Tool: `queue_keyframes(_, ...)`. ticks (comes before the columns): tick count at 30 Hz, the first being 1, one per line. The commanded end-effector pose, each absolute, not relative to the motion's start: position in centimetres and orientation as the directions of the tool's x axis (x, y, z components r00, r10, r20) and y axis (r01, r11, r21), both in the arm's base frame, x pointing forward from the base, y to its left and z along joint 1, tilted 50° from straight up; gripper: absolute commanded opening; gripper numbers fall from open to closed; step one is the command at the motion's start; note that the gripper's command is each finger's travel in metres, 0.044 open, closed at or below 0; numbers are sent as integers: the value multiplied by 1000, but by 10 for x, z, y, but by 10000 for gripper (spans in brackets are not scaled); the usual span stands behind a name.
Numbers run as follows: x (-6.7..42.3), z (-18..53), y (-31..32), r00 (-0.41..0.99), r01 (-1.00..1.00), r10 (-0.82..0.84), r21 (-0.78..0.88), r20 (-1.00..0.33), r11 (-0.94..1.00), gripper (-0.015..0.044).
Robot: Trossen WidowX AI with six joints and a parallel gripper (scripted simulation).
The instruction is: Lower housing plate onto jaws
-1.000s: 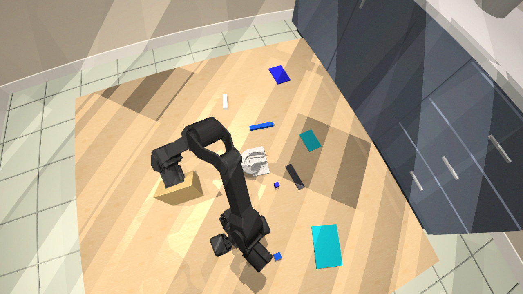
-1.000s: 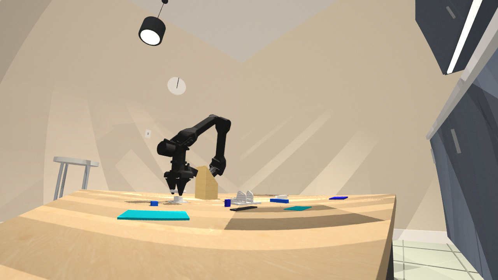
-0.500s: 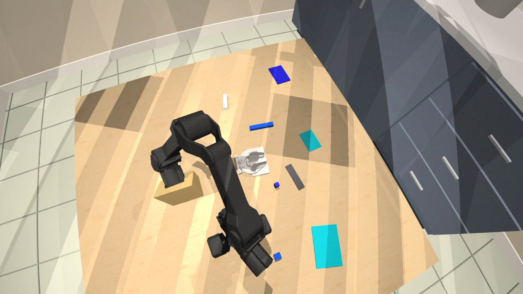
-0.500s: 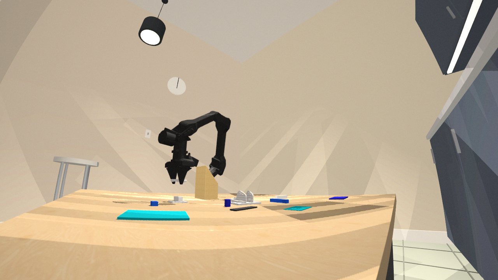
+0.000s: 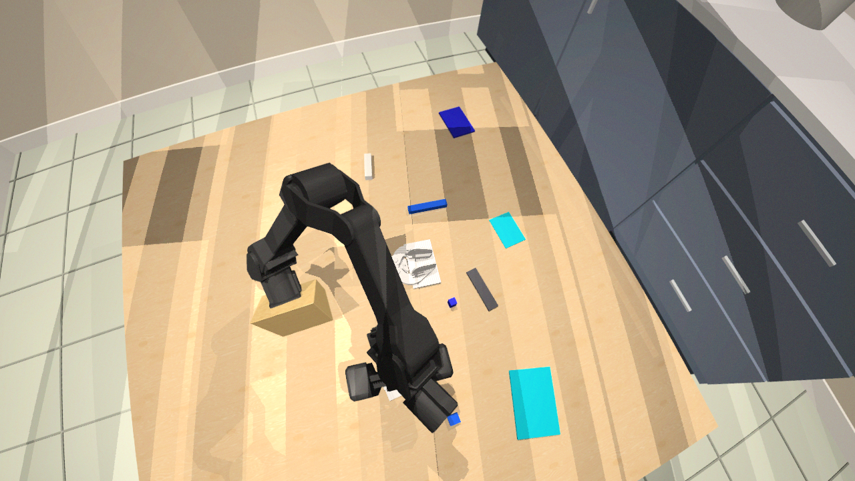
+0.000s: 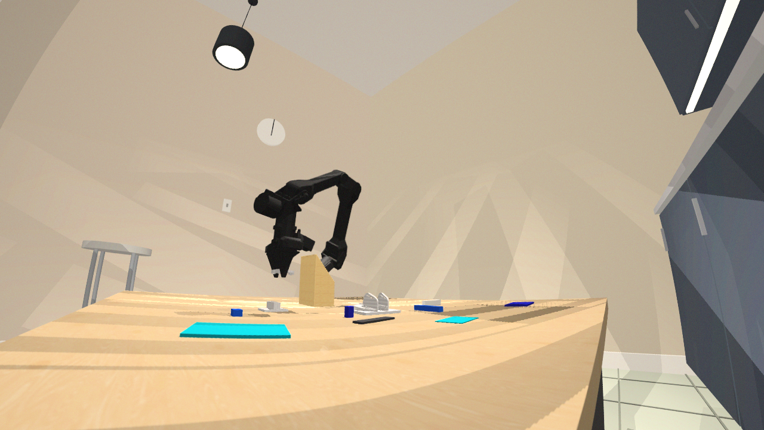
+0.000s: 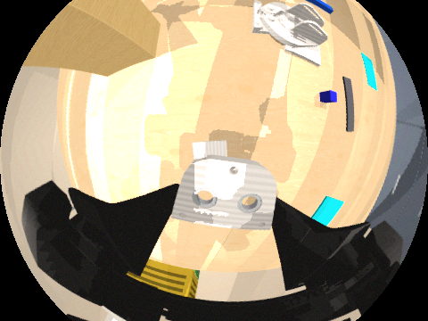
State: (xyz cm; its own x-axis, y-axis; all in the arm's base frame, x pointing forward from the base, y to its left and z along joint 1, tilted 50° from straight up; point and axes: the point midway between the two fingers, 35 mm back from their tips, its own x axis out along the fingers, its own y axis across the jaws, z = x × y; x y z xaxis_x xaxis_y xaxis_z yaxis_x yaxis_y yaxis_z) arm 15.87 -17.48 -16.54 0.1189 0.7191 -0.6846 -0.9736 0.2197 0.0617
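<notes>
The grey-white housing plate (image 7: 227,183) (image 6: 274,271), with two large holes and one small one, is between the fingers of my gripper (image 7: 225,195) (image 6: 280,275). My gripper is shut on its two side edges. In the exterior view I hold it above the table, over a low white stand (image 6: 273,306) (image 7: 199,150). The white base (image 5: 434,278) (image 6: 392,311) (image 7: 312,58) stands away from my gripper. On it two grey jaws (image 5: 420,253) (image 6: 370,301) (image 7: 308,33) stand side by side. Their pins and stubs are too small to make out. In the top view the arm hides my fingers and the plate.
A tall wooden block (image 5: 298,310) (image 6: 316,283) (image 7: 111,36) stands under the arm's base. A small dark blue block (image 5: 452,302) (image 6: 348,311) (image 7: 328,96) and a dark grey bar (image 5: 481,289) (image 7: 349,104) lie near the white base. A blue bar (image 5: 427,206) lies beyond it.
</notes>
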Motion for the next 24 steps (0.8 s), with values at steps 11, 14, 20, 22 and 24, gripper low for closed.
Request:
queue_keyframes(11,187,-133,-157,118,-878,715,264,-689,399,351)
queue_keyframes(14,192,-126,-153,119,-847,713,304,-691,435,351)
queue_keyframes(20,204,-112,-144,120,-777,710,380,-693,502,351)
queue_keyframes(22,207,-107,-141,120,-751,710,404,-694,522,351)
queue_keyframes(24,211,-102,-138,121,-724,709,427,-694,541,351)
